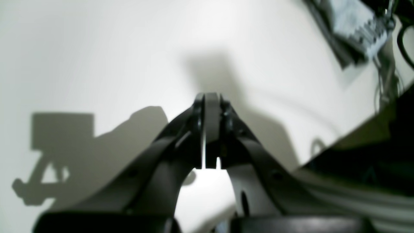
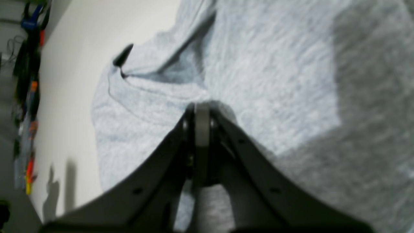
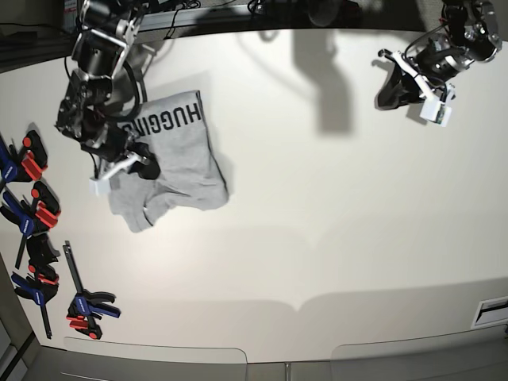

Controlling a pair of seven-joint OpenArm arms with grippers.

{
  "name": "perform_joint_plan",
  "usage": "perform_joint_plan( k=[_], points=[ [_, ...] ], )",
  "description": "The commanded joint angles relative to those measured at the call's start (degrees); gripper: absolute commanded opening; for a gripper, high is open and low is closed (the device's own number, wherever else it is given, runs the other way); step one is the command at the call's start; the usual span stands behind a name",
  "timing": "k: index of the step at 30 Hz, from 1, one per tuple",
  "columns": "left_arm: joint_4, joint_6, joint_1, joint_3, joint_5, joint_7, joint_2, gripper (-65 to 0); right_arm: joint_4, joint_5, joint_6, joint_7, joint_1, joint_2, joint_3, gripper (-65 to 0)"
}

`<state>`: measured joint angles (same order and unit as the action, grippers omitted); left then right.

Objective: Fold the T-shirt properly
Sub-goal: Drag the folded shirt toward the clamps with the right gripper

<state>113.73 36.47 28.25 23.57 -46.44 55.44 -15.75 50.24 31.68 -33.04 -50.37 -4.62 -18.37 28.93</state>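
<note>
The shirt (image 3: 171, 159) lies bunched in the upper left of the base view, lettering up, its long axis running from the upper right, where the print sits, down to the lower left, where a sleeve or corner sticks out. My right pincer (image 3: 141, 159) sits right over its left edge, clenched; in the right wrist view the shirt (image 2: 258, 64) fills the frame past the fingertips (image 2: 202, 111), which point straight into the cloth. I judge it either presses on the cloth or pinches a small fold, but I cannot tell which. That arm is plainly the nearer one.

My left pincer (image 3: 397, 83) hangs at the upper right of the base view, well apart from the shirt, clenched on nothing; its wrist view shows only bare tabletop (image 1: 97, 48) and shadow.

Hard to read: both wrist views are blurred, the arm hides the shirt's collar end, and I cannot make out which edges are hem or sleeve. Clamps (image 3: 36, 214) line the left edge.
</note>
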Motion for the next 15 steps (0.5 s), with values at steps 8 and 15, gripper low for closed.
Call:
perform_joint_plan(
  k=[8, 15],
  points=[
    [0.87, 0.24, 0.0, 0.26, -1.79, -1.44, -1.44, -65.0, 3.91, -22.03, 8.76, -12.61, 9.75, -1.22, 4.22, -65.0],
    [0.87, 0.24, 0.0, 0.26, -1.79, -2.25, -1.44, -65.0, 8.85, -13.81, 6.86, -12.66, 7.28, -3.93, 4.22, -65.0]
  ],
)
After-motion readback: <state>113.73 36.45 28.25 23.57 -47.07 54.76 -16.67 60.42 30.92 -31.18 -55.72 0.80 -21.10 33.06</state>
